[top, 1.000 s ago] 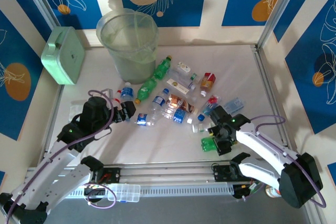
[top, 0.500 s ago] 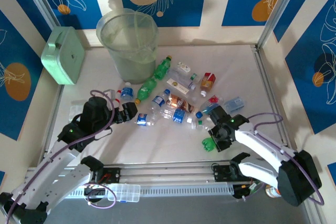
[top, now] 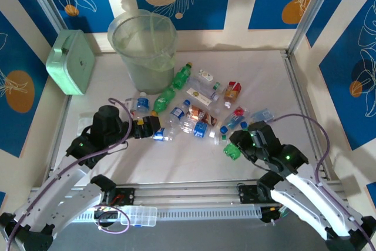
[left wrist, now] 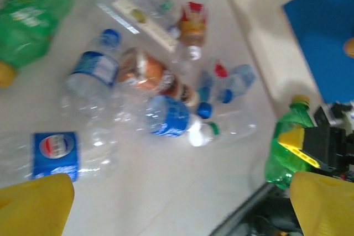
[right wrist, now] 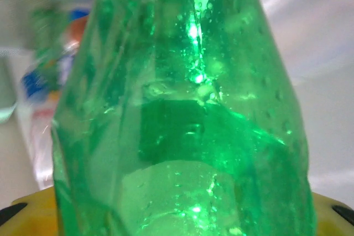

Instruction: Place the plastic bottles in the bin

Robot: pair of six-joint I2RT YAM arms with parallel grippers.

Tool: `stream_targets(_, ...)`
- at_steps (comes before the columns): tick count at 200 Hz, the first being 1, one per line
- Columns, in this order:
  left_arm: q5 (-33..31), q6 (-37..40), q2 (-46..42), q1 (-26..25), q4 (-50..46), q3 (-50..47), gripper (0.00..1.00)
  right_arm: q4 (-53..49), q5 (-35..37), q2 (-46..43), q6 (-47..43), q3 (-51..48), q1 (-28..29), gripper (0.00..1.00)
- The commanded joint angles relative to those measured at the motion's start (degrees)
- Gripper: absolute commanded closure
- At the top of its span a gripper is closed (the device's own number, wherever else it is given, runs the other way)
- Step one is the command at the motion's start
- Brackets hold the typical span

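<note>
The right hand (top: pixel 237 147) has just clamped onto a green bottle (top: pixel 230 151) and swung inward with it, so the carry can start. The bin (top: pixel 126 33) stands far ahead-left of that hand. The left hand (top: pixel 151 126) gapes wide and empty, well above the bottles.

Bin (top: pixel 144 48) upright, back left; bottles (top: pixel 194 110) scattered lying just right of it; one green btl (top: pixel 231 151) apart, poss. raised.

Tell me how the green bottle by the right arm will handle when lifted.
The green bottle looks empty and see-through, so probably very light. Its creased wall suggests it may buckle when squeezed. Glossy and round, it could slip or roll.
</note>
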Motion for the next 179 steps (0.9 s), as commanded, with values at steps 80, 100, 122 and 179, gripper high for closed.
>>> stream_targets(80,18.1,-3.6,10.3,-4.3,29.4,5.1,0.08,26.1,-23.3,8.3,-54.1,8.6,12.4,0.77)
stream_targets(100,17.7,-0.3,12.8,-7.9,31.2,6.4,0.1,25.5,-26.3,9.7,-55.6,9.5,12.3,0.82)
stream_targets(122,20.2,3.5,15.5,-10.2,33.0,8.5,0.13,25.4,-29.8,11.3,-55.8,10.1,11.9,0.84)
stream_targets(179,26.9,3.5,23.2,-12.2,43.1,10.7,0.29,26.8,-34.9,14.7,-54.5,11.0,10.2,0.85)
